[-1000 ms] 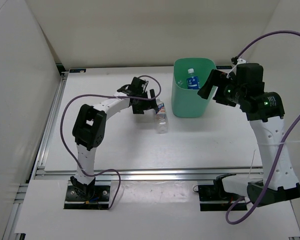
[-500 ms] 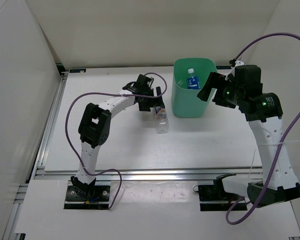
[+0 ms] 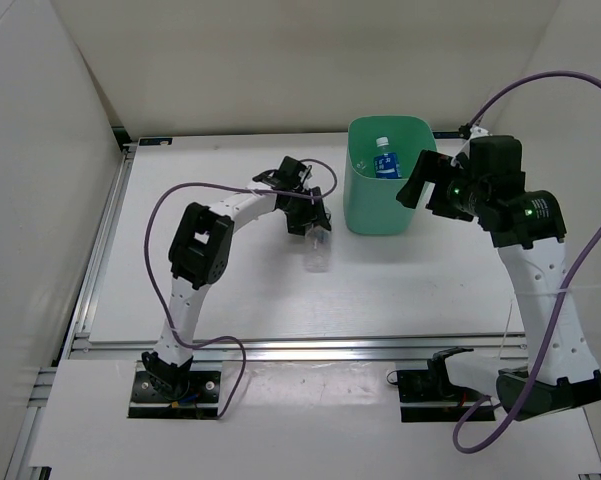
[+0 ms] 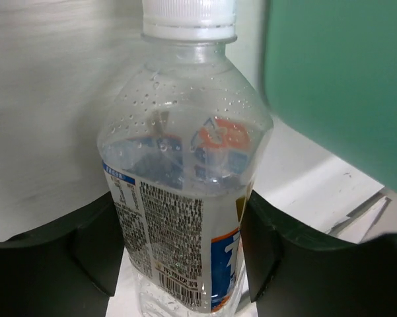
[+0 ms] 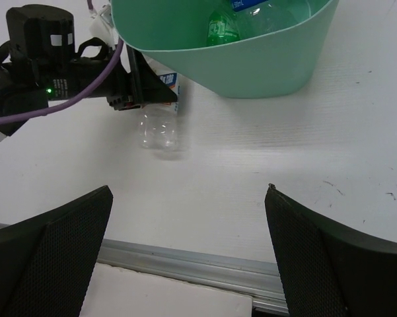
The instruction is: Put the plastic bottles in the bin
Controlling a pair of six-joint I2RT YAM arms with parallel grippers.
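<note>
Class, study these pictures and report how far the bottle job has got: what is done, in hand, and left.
Done: a blue-label bottle and a green bottle lie in the bin. In hand: the left pincer grips a labelled bottle beside the bin. Left: dropping that one in. The right pincer hangs open and empty.

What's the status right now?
Left gripper shut on clear bottle. Right gripper open, empty, by bin. Blue-label bottle already inside. Nothing in the way.

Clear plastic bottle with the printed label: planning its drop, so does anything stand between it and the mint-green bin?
Nothing visible does; only white table lies between the clear plastic bottle and the mint-green plastic bin, whose wall it must clear.
</note>
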